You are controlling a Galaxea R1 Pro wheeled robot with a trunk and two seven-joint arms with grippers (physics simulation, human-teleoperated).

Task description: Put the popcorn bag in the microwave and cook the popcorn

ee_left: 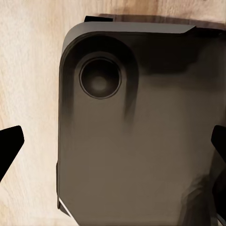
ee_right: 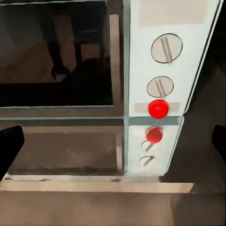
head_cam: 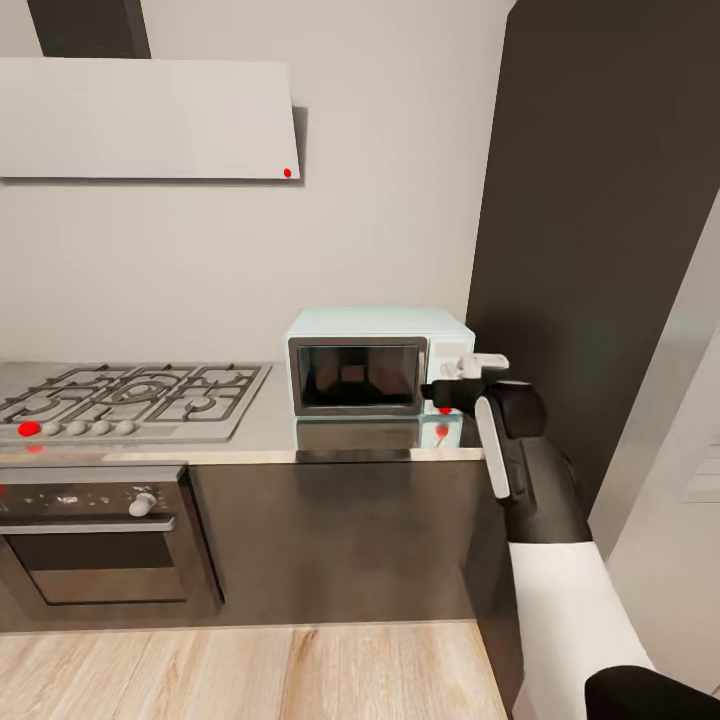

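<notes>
You've got one microwave on the countertop, door shut, two knobs and one red button. Right jaws sit wide at its panel; left jaws also wide.

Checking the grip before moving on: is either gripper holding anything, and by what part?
Nothing is held: the right gripper is open before the pale blue microwave, and the left gripper is open too.

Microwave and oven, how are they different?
The microwave is pale blue-white and sits on the countertop; the oven is dark and built in under the countertop. The microwave is smaller; the oven is wider. The oven shows one white knob; the microwave's panel has two. Both have dark glass doors, shut.
</notes>
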